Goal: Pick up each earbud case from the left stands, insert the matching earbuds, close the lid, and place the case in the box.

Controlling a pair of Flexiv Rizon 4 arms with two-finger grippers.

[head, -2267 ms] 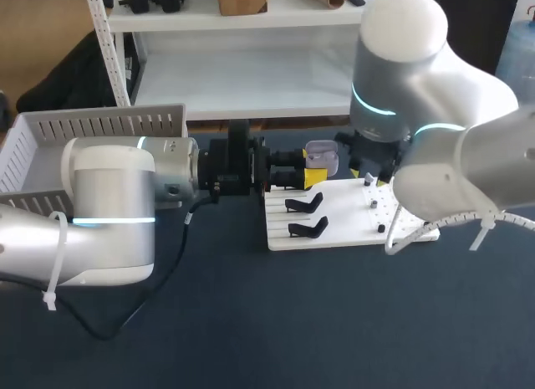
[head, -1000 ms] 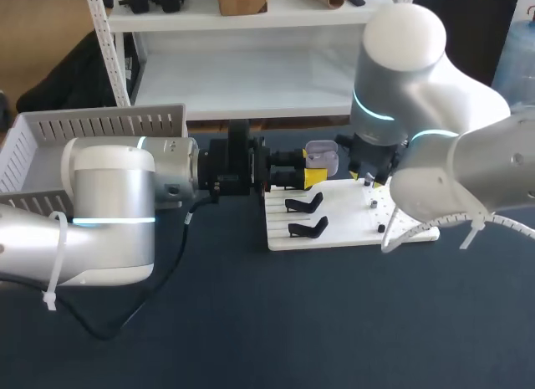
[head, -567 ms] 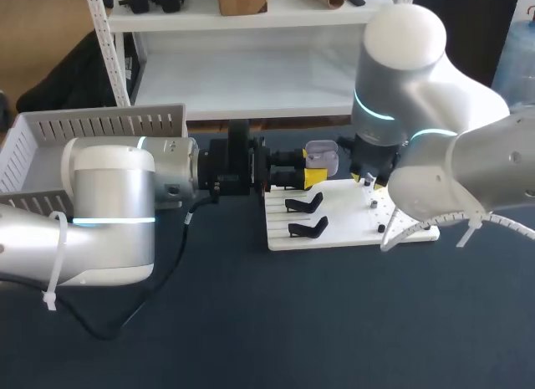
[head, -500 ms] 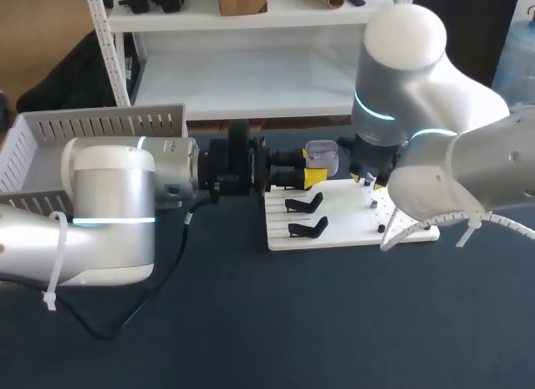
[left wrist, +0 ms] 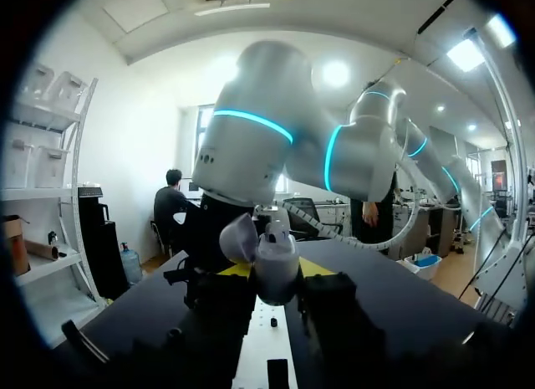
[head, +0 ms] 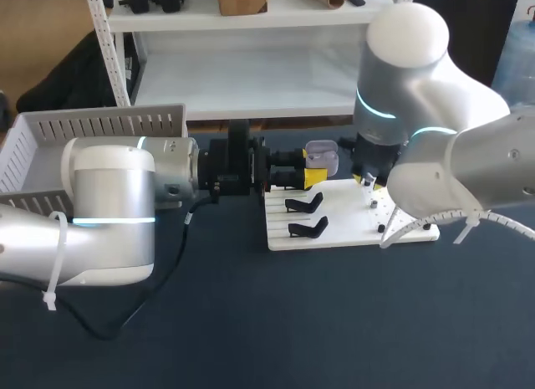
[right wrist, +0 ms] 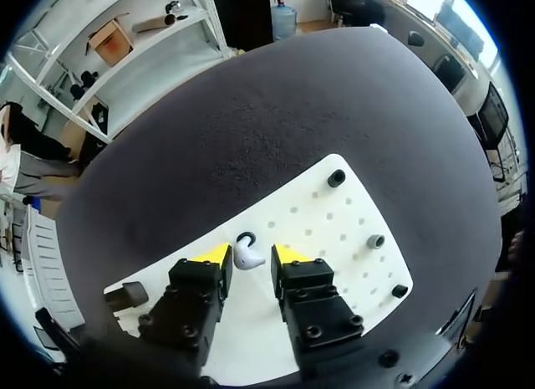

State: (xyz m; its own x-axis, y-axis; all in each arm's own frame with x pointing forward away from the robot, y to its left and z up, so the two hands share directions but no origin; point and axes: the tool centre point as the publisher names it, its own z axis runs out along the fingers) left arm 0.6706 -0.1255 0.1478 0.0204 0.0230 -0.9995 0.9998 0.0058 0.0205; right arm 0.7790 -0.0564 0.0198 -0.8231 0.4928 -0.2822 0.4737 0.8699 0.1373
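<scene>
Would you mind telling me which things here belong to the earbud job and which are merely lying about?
Job: earbud case in left gripper; earbud inside open right gripper; box; black stands; white board.
Lying about: empty pegs; black cable.

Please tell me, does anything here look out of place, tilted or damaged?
Nothing stands out. The left gripper holds the earbud case with its lid open, as the task needs. One earbud sits on the white board, and the right gripper is open, one finger on each side of it. Nothing looks spilled or broken.
</scene>
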